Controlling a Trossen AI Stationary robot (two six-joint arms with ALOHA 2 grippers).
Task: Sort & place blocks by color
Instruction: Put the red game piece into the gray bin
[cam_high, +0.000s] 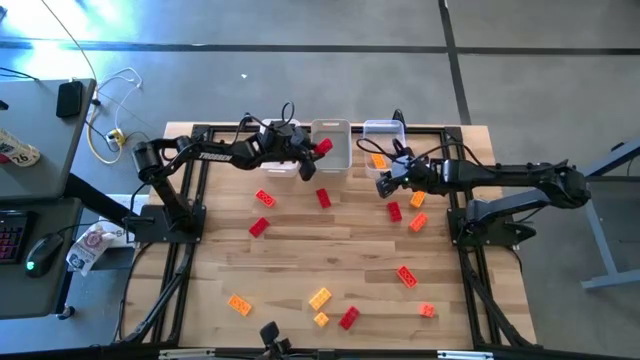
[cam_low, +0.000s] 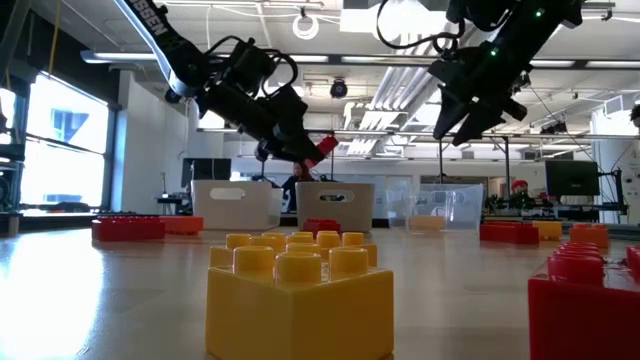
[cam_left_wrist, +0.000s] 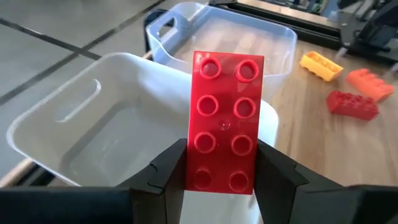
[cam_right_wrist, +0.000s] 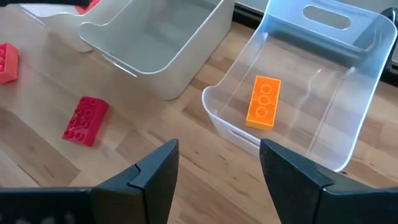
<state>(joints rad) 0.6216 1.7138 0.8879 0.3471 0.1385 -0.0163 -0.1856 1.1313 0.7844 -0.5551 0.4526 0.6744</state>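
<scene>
My left gripper (cam_high: 312, 160) is shut on a red studded block (cam_left_wrist: 225, 118), which hangs over the left rim of the middle white bin (cam_high: 335, 145). In the low view the block (cam_low: 322, 147) is well above the bins. My right gripper (cam_right_wrist: 217, 171) stands open with nothing between its fingers, above the table just in front of the clear right bin (cam_right_wrist: 348, 81). An orange block (cam_right_wrist: 263, 102) lies flat on that bin's floor. A red block (cam_right_wrist: 86, 120) rests on the wood nearby. My left gripper pinches the red block's two long sides (cam_left_wrist: 193, 168) between its two fingers, at the end nearest the wrist. The fingers slant down from the table's left and lie across the block. It juts out past the fingertips, studs up, lifted clear above the white bin.
A third bin (cam_high: 280, 160) sits partly under the left arm. Loose blocks lie over the table: red ones (cam_high: 263, 198) (cam_high: 323, 198) (cam_high: 394, 211), orange ones (cam_high: 417, 222) (cam_high: 406, 276), and yellow ones (cam_high: 319, 297) (cam_high: 239, 304) toward the near edge.
</scene>
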